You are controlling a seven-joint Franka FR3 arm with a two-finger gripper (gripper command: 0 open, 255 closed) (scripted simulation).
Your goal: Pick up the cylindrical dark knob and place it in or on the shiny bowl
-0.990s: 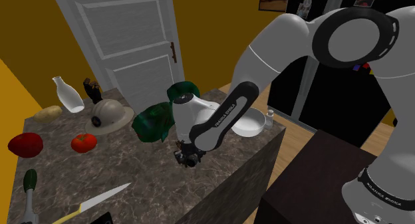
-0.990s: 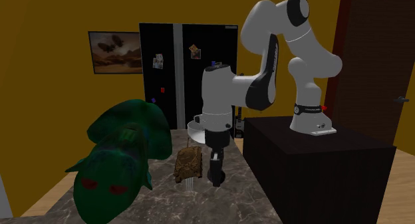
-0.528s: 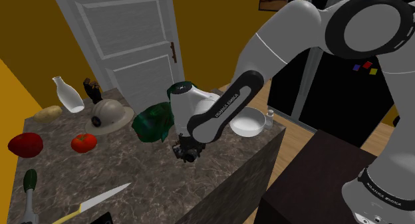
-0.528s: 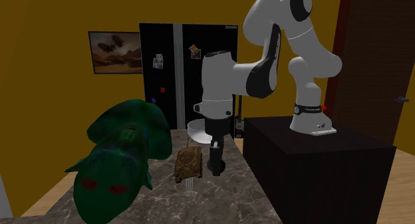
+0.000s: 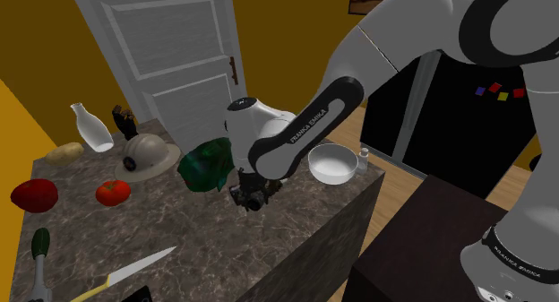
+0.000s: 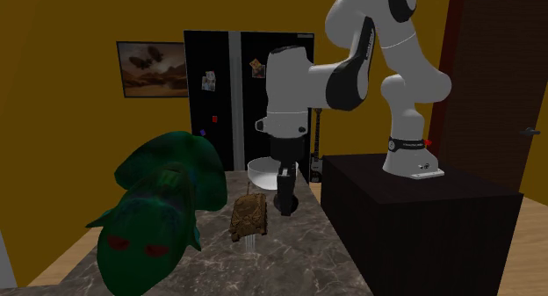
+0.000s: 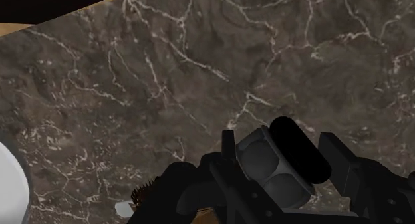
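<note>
My black gripper (image 7: 282, 176) is shut on the dark grey cylindrical knob (image 7: 266, 159), which sits clasped between the two fingers. In the shoulder view the gripper (image 5: 249, 200) hangs a little above the marble counter (image 5: 206, 246), beside a green toy. The shiny white bowl (image 5: 332, 164) stands near the counter's far corner, to the shoulder view's right of the gripper. In the second exterior view the gripper (image 6: 284, 203) hovers just in front of the bowl (image 6: 262, 171). A sliver of the bowl's rim (image 7: 10, 186) shows at the wrist view's edge.
A green dragon-like toy (image 5: 206, 162) and a brown toy tank (image 6: 248, 217) lie close to the gripper. A helmet (image 5: 148, 154), white bottle (image 5: 90, 127), potato (image 5: 64, 152), tomato (image 5: 113, 192) and knife (image 5: 125, 271) lie further along the counter. A small bottle (image 5: 365, 156) stands by the bowl.
The gripper has risen from the counter with the knob in it and drifted slightly toward the bowl. The arm's elbow has lifted.
</note>
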